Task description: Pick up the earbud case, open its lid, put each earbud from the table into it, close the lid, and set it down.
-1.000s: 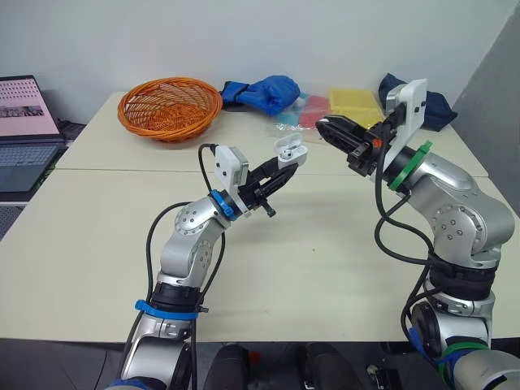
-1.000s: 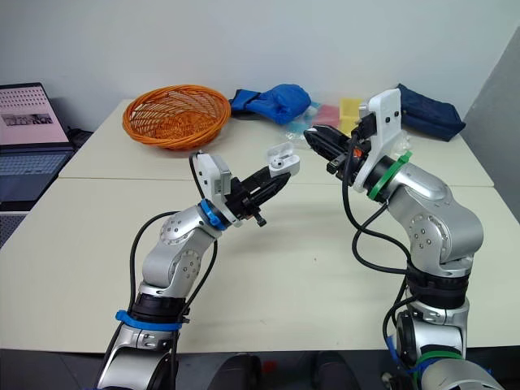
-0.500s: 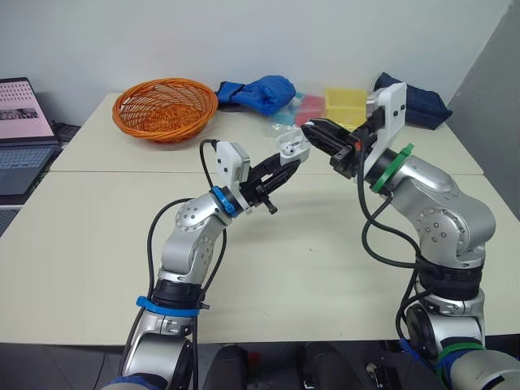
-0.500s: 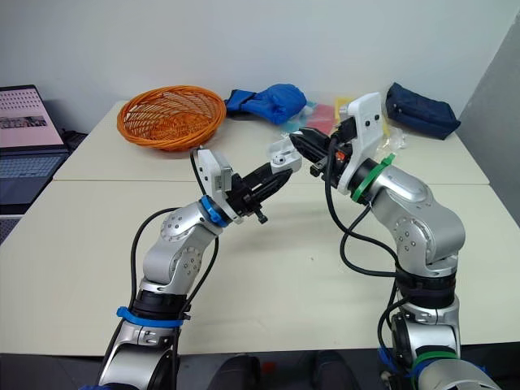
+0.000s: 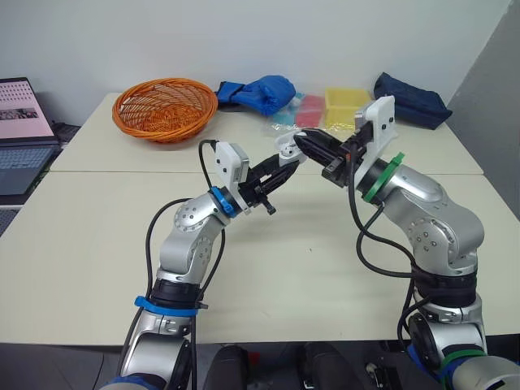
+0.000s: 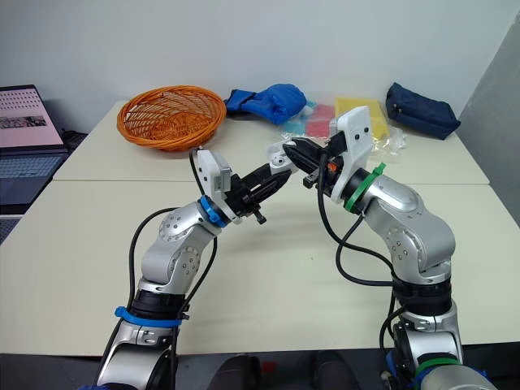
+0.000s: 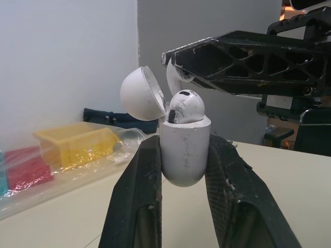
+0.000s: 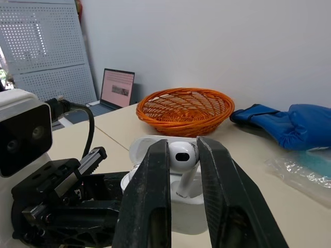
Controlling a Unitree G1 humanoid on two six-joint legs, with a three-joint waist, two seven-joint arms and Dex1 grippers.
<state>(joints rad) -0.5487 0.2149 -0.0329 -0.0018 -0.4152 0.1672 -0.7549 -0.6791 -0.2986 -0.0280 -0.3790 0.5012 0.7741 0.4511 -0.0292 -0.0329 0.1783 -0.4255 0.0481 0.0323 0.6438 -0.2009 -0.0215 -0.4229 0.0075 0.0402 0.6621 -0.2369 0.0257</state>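
The left pincer [image 5: 283,165] clamps the earbud case [image 7: 184,155] above the bench [image 5: 97,236] — lid [image 7: 140,94] open, one earbud [image 7: 182,106] seated. The right pincer [image 5: 307,145] pinches the second earbud [image 8: 182,156] (stem toward the case) at its opening.

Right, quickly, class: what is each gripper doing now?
Left gripper: jaws closed on the open earbud case.
Right gripper: jaws closed on an earbud, just over the case.

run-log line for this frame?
left gripper: shut on earbud case, lid open | right gripper: shut on earbud, at case opening | second earbud: not yet seated
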